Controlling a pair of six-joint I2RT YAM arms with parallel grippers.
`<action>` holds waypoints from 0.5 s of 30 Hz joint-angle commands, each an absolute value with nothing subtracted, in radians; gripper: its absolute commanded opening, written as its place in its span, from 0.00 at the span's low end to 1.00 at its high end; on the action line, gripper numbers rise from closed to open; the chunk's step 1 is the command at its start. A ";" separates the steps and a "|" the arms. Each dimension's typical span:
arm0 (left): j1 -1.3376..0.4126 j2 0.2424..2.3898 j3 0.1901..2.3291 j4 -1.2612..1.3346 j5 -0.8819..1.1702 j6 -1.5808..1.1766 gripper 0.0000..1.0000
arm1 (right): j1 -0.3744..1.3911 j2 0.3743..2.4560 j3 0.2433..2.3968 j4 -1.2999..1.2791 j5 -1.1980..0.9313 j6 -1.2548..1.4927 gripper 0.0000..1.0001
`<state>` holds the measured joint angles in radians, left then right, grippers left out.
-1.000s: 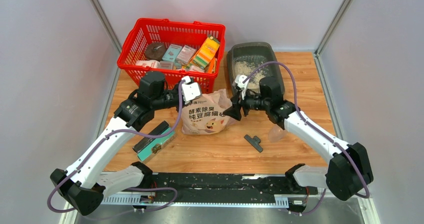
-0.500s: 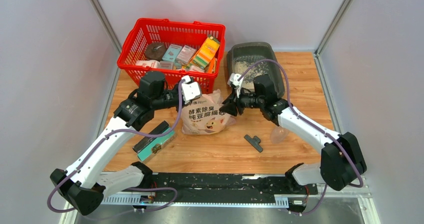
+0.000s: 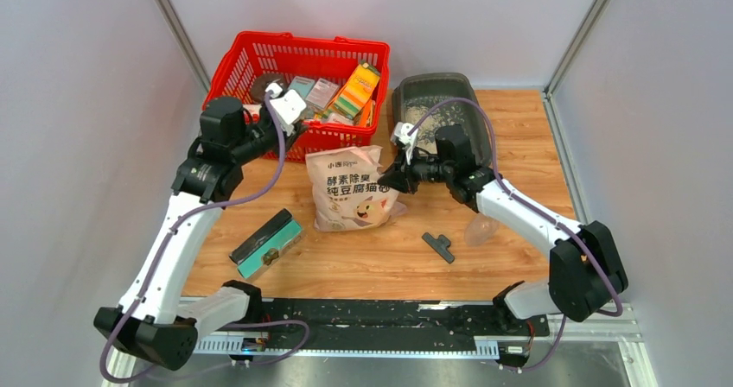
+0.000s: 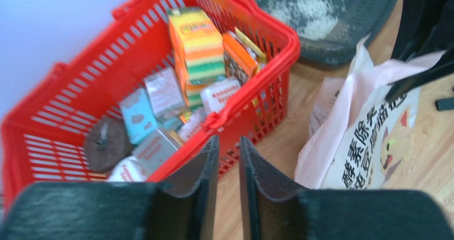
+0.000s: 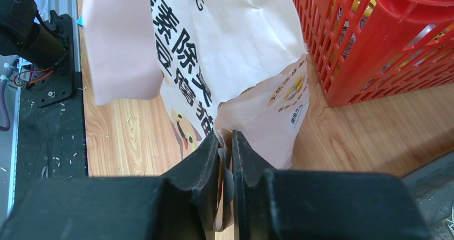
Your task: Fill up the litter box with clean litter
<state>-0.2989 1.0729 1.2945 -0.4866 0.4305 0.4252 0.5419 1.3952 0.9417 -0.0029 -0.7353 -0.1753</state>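
The pinkish-beige litter bag [image 3: 353,193] stands at the centre of the top view, just below the red basket [image 3: 302,40] and down-left of the litter box [image 3: 432,79], which sits at the upper middle against the back edge. The tray holds only a thin patch of clean litter [image 3: 423,115], so I judge the filling barely begun. The right gripper [image 5: 225,138] is clamped on a fold of the bag's right edge, and its wrist view shows the paper pinched flat between the fingers. To pour well, that pinch looks too slight to carry the whole weight. The bag should probably be lifted slowly and its mouth swung up-right over the tray before tilting, so the granules do not spill on the wood between. A second hold from the other side would steady it. The left gripper [image 4: 228,143] hangs over the basket's front rim at the upper left, jaws all but together and holding nothing. The room is a grey-walled booth [image 3: 69,102] around a wooden table [image 3: 519,145]. A black rail [image 3: 372,314] runs across the bottom, dotted with pale specks. A teal-and-black box [image 3: 265,244] lies at the lower left of the boards and a small black T-shaped piece [image 3: 439,246] at the lower right. Beside the T-shaped piece is a clear object [image 3: 481,229] I cannot identify.
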 commanded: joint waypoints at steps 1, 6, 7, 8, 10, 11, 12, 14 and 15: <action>-0.282 1.137 1.209 -0.437 0.501 0.436 0.20 | 0.548 1.404 0.997 0.012 -0.753 -0.201 0.14; -0.282 1.247 1.213 -0.439 0.592 0.466 0.10 | 0.546 1.397 1.000 -0.029 -0.747 -0.232 0.12; -0.282 1.256 1.210 -0.437 0.600 0.480 0.09 | 0.546 1.396 1.000 -0.031 -0.744 -0.232 0.12; -0.282 1.268 1.198 -0.430 0.607 0.504 0.08 | 0.546 1.394 0.999 -0.032 -0.742 -0.232 0.11; -0.282 1.281 1.189 -0.420 0.611 0.528 0.07 | 0.546 1.393 0.997 -0.037 -0.741 -0.224 0.10; -0.282 1.293 1.183 -0.422 0.609 0.560 0.08 | 0.546 1.391 0.997 -0.038 -0.741 -0.221 0.09; -0.282 1.298 1.184 -0.423 0.609 0.577 0.07 | 0.546 1.390 0.997 -0.041 -0.741 -0.221 0.08; -0.282 1.316 1.186 -0.431 0.618 0.633 0.07 | 0.546 1.391 1.000 -0.043 -0.739 -0.218 0.07; -0.281 1.324 1.190 -0.439 0.623 0.655 0.07 | 0.546 1.393 1.003 -0.048 -0.738 -0.219 0.07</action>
<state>-0.2859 1.3052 1.1790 -0.4652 0.5678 0.5312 0.5423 1.4040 0.9569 -0.0296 -0.7353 -0.2058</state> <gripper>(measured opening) 0.073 0.080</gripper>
